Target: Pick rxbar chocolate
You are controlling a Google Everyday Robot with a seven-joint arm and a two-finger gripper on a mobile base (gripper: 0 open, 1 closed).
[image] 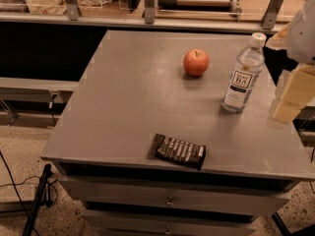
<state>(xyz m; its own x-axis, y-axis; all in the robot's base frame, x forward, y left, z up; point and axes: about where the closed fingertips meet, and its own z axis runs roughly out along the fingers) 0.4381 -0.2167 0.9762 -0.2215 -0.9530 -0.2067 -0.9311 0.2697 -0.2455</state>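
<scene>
The rxbar chocolate [178, 151] is a flat dark bar with rows of white lettering. It lies flat near the front edge of the grey table [133, 102], a little right of the middle. My gripper [288, 101] is at the right edge of the view, pale yellow under a white arm part. It hangs over the table's right side, just right of the bottle and well apart from the bar. It holds nothing that I can see.
A red apple [196, 62] sits towards the back of the table. A clear bottle with a white cap [243, 75] stands upright to its right, close to my gripper. Drawers [170, 200] are below the tabletop. A counter with metal posts [147, 4] runs behind.
</scene>
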